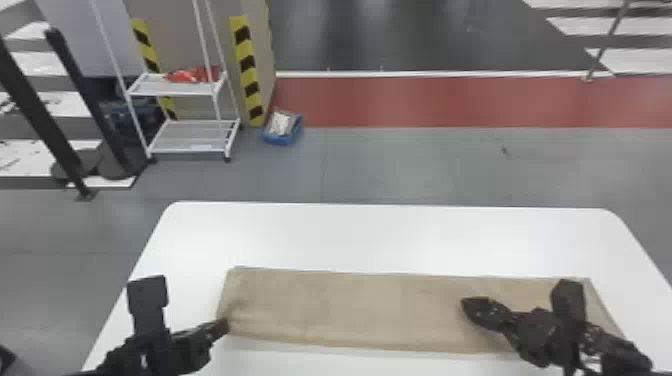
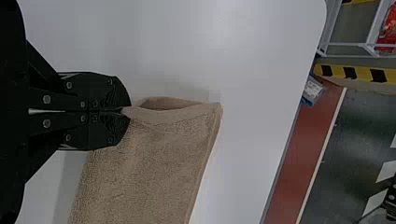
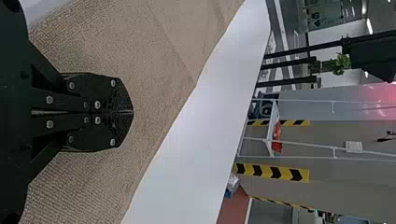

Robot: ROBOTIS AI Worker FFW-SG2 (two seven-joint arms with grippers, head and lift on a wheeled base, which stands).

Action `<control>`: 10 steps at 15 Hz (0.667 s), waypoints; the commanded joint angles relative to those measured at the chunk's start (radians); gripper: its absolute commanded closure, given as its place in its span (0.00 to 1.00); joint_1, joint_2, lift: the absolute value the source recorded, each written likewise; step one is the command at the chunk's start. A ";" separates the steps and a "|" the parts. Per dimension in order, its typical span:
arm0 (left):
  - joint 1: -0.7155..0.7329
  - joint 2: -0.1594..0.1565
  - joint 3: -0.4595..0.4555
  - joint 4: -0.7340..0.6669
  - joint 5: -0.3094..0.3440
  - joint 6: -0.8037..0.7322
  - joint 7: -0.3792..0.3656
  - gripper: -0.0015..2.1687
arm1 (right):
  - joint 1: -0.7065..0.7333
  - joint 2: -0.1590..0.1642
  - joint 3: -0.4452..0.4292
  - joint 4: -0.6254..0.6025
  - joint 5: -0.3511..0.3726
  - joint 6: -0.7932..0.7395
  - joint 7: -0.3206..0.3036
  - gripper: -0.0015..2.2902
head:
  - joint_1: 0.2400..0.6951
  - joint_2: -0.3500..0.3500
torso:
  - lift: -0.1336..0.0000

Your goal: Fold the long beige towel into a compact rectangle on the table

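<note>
"Across the white table (image 1: 375,235), toward six o'clock from its middle, what do we have?"

"The long beige towel (image 1: 350,310), stretched from nine o'clock to three. With that much length, raising one end alone could let the middle sag and land crooked."

"And the grippers, taken from the towel's middle?"

"The right gripper (image 3: 132,112) is at three o'clock, over the cloth, fingers pressed together on nothing I can see. Touching or not, I can't tell. If it bears down while the other end lifts, the fabric could skew or bunch."

"The left gripper (image 2: 127,111)?"

"Nine o'clock, pinching the towel's end. A second layer (image 2: 168,101) gapes beside the grip, so it might get left behind."

"Weakest point?"

"The little lip (image 2: 136,112) in that pinch. The bite looks shallow; a brisk pull could slip it free."
</note>
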 commanded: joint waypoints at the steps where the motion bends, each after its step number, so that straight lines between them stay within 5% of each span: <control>1: 0.006 0.000 0.003 -0.029 0.000 0.000 0.000 0.62 | -0.004 0.000 0.009 0.006 0.003 0.007 0.000 0.81 | 1.00 0.55 | 1.00; 10: 0.106 0.002 -0.006 -0.270 0.041 0.034 -0.031 0.62 | -0.006 0.009 0.012 0.014 -0.005 -0.008 -0.007 0.81 | 1.00 0.54 | 1.00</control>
